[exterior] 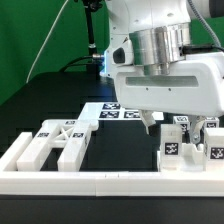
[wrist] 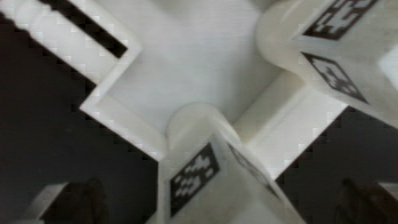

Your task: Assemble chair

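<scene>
The chair is in loose white parts with black-and-white tags. A cross-braced piece [exterior: 58,142] lies at the exterior view's left. At the right, a flat slab [exterior: 188,158] carries upright tagged legs [exterior: 182,128]. My gripper [exterior: 178,124] hangs right over that group, open. In the wrist view a tagged leg [wrist: 217,172] stands between my dark fingers [wrist: 71,202], with a gap on each side, so my gripper [wrist: 217,208] holds nothing. Behind the leg lies the white slab [wrist: 196,80], and another tagged part [wrist: 334,60] shows at the edge.
The marker board [exterior: 112,110] lies flat behind the parts. A low white border rail [exterior: 100,181] runs along the front of the black table. The arm's white body [exterior: 165,60] fills the exterior view's upper right.
</scene>
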`<state>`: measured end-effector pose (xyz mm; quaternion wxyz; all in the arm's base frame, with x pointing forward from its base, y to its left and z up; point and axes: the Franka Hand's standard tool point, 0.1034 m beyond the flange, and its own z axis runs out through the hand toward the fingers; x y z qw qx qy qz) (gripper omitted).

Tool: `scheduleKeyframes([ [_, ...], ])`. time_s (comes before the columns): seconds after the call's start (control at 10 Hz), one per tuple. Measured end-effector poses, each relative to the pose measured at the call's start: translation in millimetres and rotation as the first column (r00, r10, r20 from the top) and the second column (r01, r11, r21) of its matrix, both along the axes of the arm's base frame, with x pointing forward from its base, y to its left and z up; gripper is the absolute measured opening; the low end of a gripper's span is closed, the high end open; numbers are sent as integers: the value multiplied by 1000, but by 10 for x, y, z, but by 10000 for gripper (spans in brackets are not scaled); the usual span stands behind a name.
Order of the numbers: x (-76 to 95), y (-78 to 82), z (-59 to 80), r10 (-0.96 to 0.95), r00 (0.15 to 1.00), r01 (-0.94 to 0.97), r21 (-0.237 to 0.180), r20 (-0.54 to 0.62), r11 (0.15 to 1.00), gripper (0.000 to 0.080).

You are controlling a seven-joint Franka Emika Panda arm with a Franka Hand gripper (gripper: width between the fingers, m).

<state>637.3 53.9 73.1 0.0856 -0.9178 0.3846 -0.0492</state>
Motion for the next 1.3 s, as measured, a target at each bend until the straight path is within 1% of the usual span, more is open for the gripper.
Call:
scheduleKeyframes([
  [0.1, 0, -11, -2, 86, 996, -86, -19, 8, 996, 649],
  [0.2, 11, -23, 4, 289, 957, -287, -72, 18, 955, 649],
  [0.3, 22, -17, 10, 373, 927, -370, -94, 20, 924, 649],
  [0.4, 19, -16, 5, 283, 959, -281, -74, 18, 957, 649],
  [0.5, 19, -23, 4, 291, 957, -288, -77, 17, 954, 506],
  [0.6, 19, -21, 3, 259, 966, -258, -72, 15, 964, 356],
  [0.7, 17, -24, 3, 183, 983, -182, -57, 11, 982, 285],
  [0.9, 21, -22, 6, 45, 999, -45, -35, 1, 998, 285],
  [1.0, 29, -12, 8, -147, 989, 147, -10, -21, 989, 285],
  [1.1, 41, 2, 7, -347, 936, 348, 9, -56, 938, 285],
  [1.2, 50, 28, 3, -510, 856, 513, 20, -82, 858, 285],
  [1.3, 66, 55, -3, -670, 733, 678, 40, -120, 734, 285],
])
